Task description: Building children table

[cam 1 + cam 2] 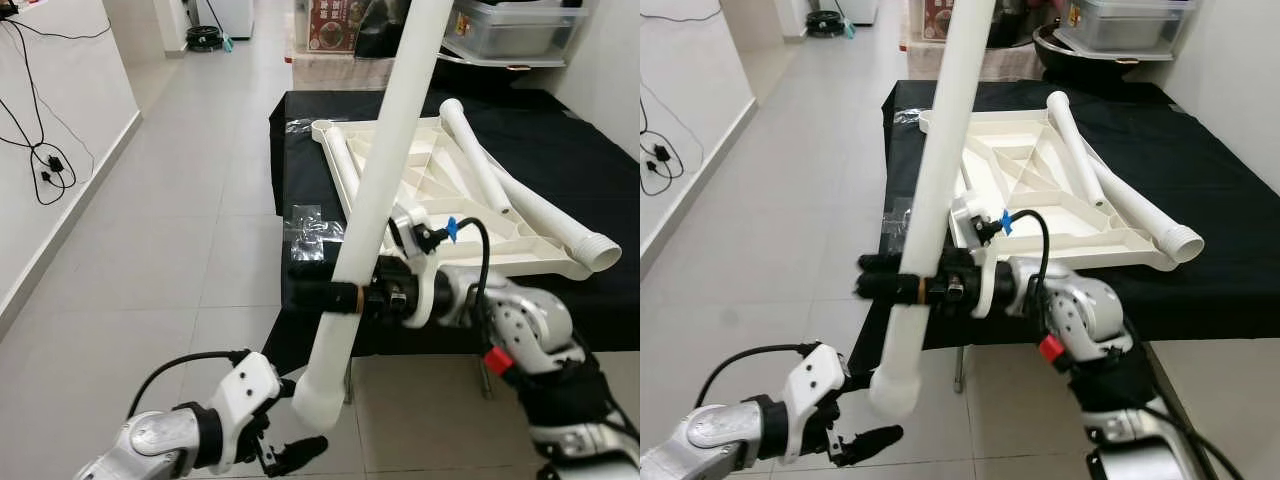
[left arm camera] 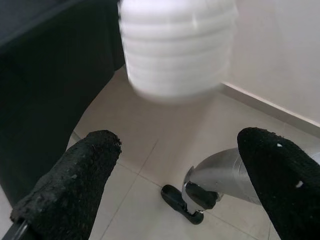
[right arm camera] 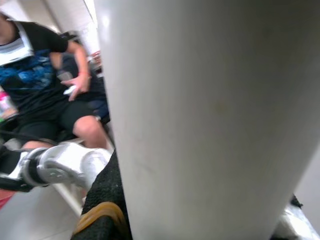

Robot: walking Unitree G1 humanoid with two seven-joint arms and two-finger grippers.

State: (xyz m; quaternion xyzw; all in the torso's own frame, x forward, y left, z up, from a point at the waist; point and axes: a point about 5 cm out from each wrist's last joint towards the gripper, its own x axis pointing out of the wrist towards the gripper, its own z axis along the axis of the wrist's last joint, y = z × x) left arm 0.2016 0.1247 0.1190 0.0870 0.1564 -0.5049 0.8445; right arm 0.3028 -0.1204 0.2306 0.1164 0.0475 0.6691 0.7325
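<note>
A long white table leg (image 1: 385, 150) stands tilted in front of the black table, with my right gripper (image 1: 320, 297) shut on its lower half. Up close, the leg (image 3: 210, 115) is right against the black pad. Its ribbed lower end (image 2: 177, 45) hangs over the floor. My left gripper (image 1: 290, 455) is just below and beside that end, open, with its fingers (image 2: 70, 185) apart and nothing between them. The white tabletop (image 1: 420, 180) lies upside down on the table, with three more white legs (image 1: 475, 150) across it.
The black-covered table (image 1: 600, 150) fills the right side, with strips of clear tape at its near left corner. Cables (image 1: 45, 165) hang on the left wall. A storage box (image 1: 520, 25) stands behind. A seated person (image 3: 40, 80) is nearby.
</note>
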